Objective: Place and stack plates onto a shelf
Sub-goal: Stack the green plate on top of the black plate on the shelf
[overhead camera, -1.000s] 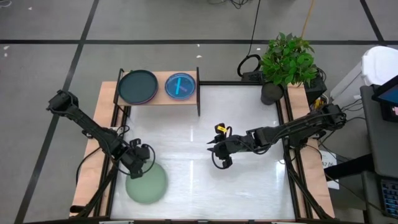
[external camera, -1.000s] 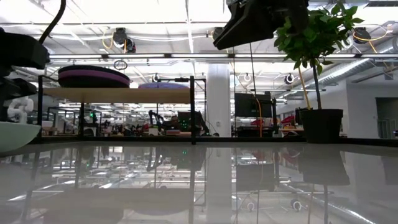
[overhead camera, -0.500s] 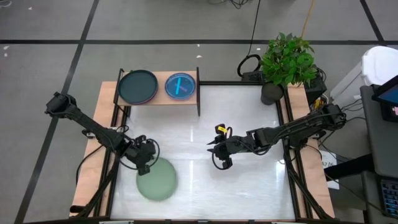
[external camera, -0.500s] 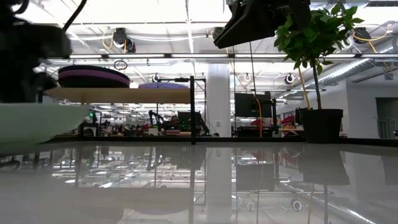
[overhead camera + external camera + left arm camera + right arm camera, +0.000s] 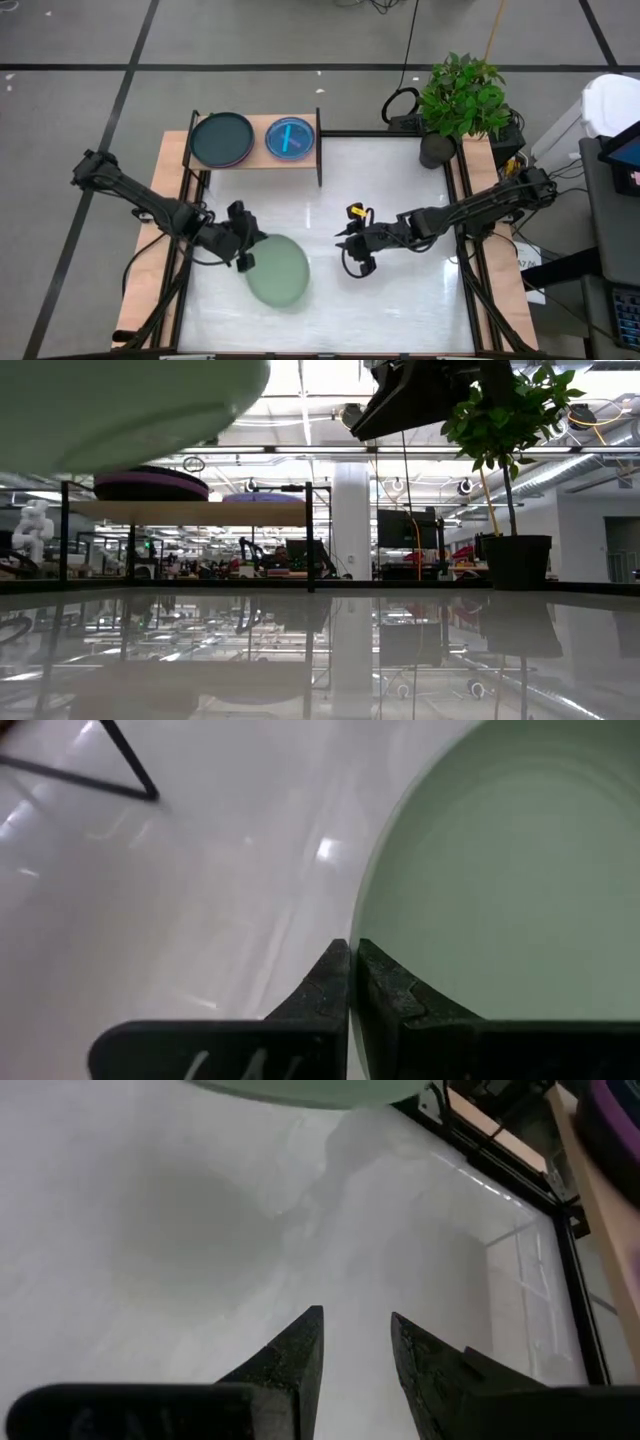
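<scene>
A sage-green plate [image 5: 277, 270] hangs above the white table's near left part, and my left gripper [image 5: 243, 255] is shut on it. In the low view the plate's underside [image 5: 120, 400] fills the upper left. The shelf [image 5: 310, 155] stands at the far left. On it a black plate [image 5: 222, 139] lies on a purple plate [image 5: 150, 485], and a cyan plate [image 5: 290, 137] lies beside them. My right gripper [image 5: 352, 258] hovers open over the table's middle, with nothing between its fingers [image 5: 300, 1350]. My left gripper pinches the green plate's rim [image 5: 362, 920] between its two fingers, on the side of the plate toward the table's left. The fingers come from the table's left, slanting down. The plate is lifted clear of the table and reaches out beyond the fingers toward the right.
A potted plant [image 5: 460, 100] stands at the far right corner. Black frame rails [image 5: 385, 133] run along the table's edges. Bare white tabletop [image 5: 400, 190] lies between the shelf and the plant. The shelf's black posts [image 5: 310, 535] rise at its corners.
My left gripper has risen and gone toward the table's middle, staying shut on the green plate. The plate, low over the table near the left front corner a second ago, is now carried well above it and farther right.
</scene>
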Motion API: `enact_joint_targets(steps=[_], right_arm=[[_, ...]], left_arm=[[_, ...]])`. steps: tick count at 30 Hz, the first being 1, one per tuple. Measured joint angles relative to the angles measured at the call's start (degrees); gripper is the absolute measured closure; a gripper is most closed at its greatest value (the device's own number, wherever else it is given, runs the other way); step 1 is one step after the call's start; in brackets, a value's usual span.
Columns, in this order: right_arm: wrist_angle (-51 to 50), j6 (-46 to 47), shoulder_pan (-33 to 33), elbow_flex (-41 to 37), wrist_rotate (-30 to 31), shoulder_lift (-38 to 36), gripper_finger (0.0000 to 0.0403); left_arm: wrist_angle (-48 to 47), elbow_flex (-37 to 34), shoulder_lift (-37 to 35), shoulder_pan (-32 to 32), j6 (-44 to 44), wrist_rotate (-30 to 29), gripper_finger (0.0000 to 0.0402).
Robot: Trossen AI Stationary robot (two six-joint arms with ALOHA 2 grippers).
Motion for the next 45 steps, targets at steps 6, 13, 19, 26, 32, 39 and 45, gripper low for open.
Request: enact_joint_targets(steps=[6,13,19,26,32,39,45], right_arm=[[-1.38,-0.11,3.39,0.00,6.06,-4.02,0.0298],[-2.01,2.64,5.15,0.00,7.53,-9.05,0.0298],[-2.08,2.71,6.50,0.00,7.43,-9.77,0.0298],[-3.38,2.92,6.91,0.00,7.38,-9.77,0.0298],[-6.14,3.93,6.91,0.00,7.36,-9.77,0.0298],[-6.43,5.27,6.91,0.00,7.36,-9.77,0.0298],[-6.41,5.29,6.91,0.00,7.36,-9.77,0.0298]], left_arm=[[-3.74,4.57,0.00,1.27,2.74,-2.66,0.0394],[-5.87,9.94,-0.02,5.14,7.03,-5.99,0.0395],[-9.37,16.37,-0.02,11.26,11.42,-10.47,0.0396],[-16.95,25.45,-0.02,20.64,15.88,-10.76,0.0396],[-24.10,31.99,-0.04,29.62,17.74,-10.98,0.0396],[-32.34,37.51,-0.04,38.86,18.84,-9.87,0.0396],[-37.73,40.46,-0.04,45.91,17.98,-9.82,0.0396]])
